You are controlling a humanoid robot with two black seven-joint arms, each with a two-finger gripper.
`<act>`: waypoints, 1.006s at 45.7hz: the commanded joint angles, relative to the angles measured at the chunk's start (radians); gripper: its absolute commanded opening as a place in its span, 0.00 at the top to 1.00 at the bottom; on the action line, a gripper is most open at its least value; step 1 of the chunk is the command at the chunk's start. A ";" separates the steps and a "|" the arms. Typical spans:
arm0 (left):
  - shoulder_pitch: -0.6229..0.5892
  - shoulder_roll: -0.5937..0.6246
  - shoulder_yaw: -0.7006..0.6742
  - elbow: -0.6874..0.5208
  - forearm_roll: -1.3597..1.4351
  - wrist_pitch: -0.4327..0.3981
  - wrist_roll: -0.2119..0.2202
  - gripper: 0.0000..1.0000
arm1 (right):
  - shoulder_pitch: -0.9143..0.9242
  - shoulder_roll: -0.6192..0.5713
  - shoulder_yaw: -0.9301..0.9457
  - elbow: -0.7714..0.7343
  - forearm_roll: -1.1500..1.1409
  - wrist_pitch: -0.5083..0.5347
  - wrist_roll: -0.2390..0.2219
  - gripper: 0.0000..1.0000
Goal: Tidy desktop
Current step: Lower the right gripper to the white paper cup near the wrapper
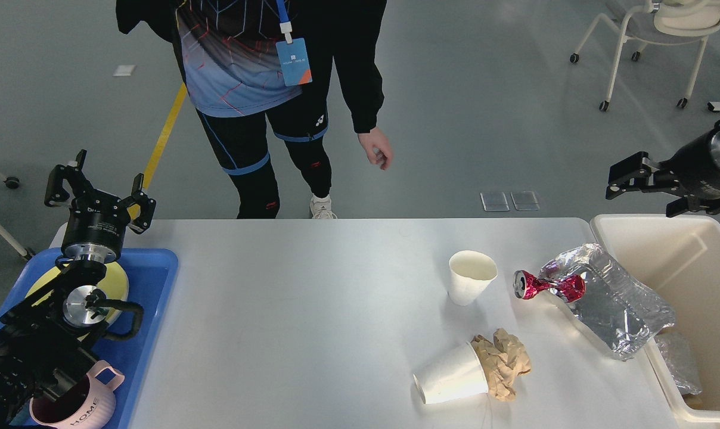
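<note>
On the white desktop [288,322] an upright white paper cup [470,277] stands right of centre. A second white paper cup [452,381] lies on its side near the front, against a crumpled brown paper ball [503,362]. A crushed red can [548,285] lies beside a crumpled silver foil bag [613,301] that leans on the bin's edge. My left gripper [101,185] is open and empty above the back of the blue tray. My right gripper [637,190] is open and empty above the bin's back edge.
A cream bin [688,250] at the right holds clear plastic waste [682,363]. A blue tray [151,310] at the left holds a yellow plate [118,280] and a pink mug [80,405]. A person [276,89] stands behind the table. A wheeled chair [652,36] stands at back right.
</note>
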 commanded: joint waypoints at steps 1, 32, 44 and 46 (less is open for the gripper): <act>0.000 0.000 0.000 -0.001 0.000 0.001 0.000 0.03 | 0.165 0.000 0.004 0.122 -0.010 0.146 -0.020 0.00; 0.000 0.000 0.000 -0.001 0.000 0.001 0.000 0.03 | 0.759 0.566 -0.768 0.166 0.896 0.152 -0.016 0.00; 0.000 0.000 0.000 -0.001 0.000 0.001 0.000 0.03 | 0.695 0.557 -0.777 0.260 0.853 0.029 -0.011 0.00; 0.000 0.000 0.000 -0.001 0.000 0.001 0.000 0.03 | 0.652 0.551 -0.774 0.266 0.846 -0.004 -0.011 0.00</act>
